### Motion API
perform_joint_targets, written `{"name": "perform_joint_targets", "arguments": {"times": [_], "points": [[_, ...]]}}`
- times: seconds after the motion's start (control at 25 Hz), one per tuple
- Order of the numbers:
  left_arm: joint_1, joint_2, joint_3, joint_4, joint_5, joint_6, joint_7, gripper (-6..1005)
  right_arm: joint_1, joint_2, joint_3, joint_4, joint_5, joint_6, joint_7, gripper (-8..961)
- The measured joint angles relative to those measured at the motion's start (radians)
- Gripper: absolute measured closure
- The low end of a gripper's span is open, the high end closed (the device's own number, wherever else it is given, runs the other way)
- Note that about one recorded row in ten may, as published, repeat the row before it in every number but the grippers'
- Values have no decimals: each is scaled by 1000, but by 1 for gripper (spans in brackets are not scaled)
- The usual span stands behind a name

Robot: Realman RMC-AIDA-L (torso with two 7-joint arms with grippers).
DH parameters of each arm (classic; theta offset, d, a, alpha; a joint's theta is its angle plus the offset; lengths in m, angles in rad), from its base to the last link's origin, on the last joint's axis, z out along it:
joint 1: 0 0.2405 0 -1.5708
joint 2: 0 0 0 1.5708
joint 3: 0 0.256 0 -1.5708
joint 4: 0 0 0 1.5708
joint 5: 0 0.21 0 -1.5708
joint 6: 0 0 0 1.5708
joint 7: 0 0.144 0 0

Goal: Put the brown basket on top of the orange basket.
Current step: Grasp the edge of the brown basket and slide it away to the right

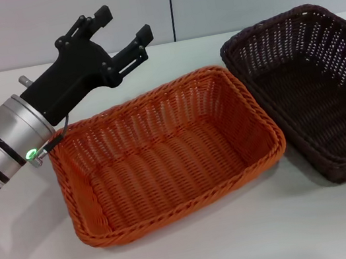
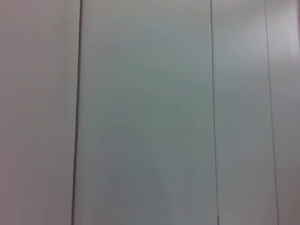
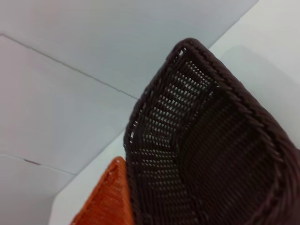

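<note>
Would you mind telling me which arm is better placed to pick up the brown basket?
Probably the right: its wrist camera sits close over the brown basket. The left gripper, open, hovers behind the orange basket, on its far side from the brown one.

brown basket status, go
Left gripper open, raised behind the orange basket, holding nothing. Right gripper out of view. Brown basket tilted, one end up, beside the orange one, not stacked. Nothing in the way.
</note>
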Motion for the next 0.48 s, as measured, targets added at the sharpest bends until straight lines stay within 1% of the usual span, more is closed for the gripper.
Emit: {"name": "perform_joint_targets", "arguments": {"times": [0.08, 0.28, 0.36, 0.4, 0.48], "points": [[0, 0, 0, 0, 0, 0, 0, 157, 6, -2, -2, 1, -2, 2, 8, 132], [5, 0, 0, 0, 4, 3, 0, 157, 45, -14, -5, 19, -45, 27, 38, 134], [7, -1, 0, 0, 8, 4, 0, 157, 63, -27, -5, 49, -74, 38, 39, 134], [7, -1, 0, 0, 8, 5, -1, 157, 74, -38, -5, 83, -91, 44, 39, 134], [8, -1, 0, 0, 8, 6, -1, 157, 78, -42, -7, 95, -98, 48, 40, 134]]}}
